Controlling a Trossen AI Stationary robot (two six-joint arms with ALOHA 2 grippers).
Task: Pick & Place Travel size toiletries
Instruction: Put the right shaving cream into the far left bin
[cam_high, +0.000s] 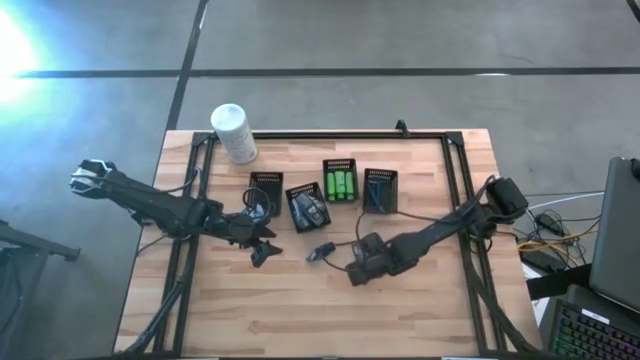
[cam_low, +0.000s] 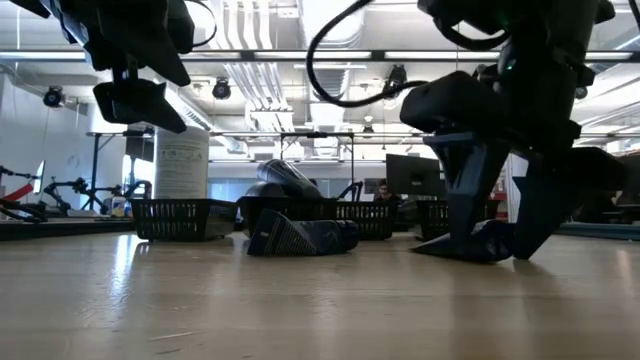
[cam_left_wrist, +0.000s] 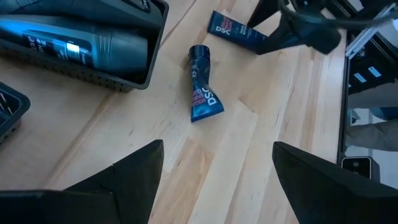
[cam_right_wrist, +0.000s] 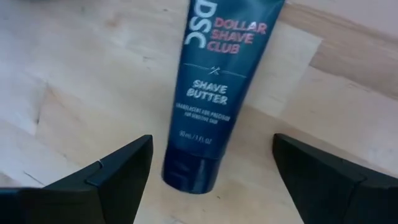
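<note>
A shave butter tube (cam_right_wrist: 211, 93) lies flat on the wooden tabletop (cam_high: 300, 310), its crimped end cut off in the right wrist view; a second dark tube (cam_left_wrist: 202, 93) lies nearer the baskets. What fills the leftmost black basket (cam_high: 266, 186) is hard to make out. A grey floor surrounds the tabletop. The left hand (cam_high: 262, 250) hovers wide open, empty, to the left of the second tube; the right hand (cam_right_wrist: 211, 180) is wide open, straddling the shave butter tube's cap, holding nothing.

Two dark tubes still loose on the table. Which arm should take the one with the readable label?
Right. The right gripper is open and low, straddling the shave butter tube. The left gripper is open to the left of the other loose tube.
</note>
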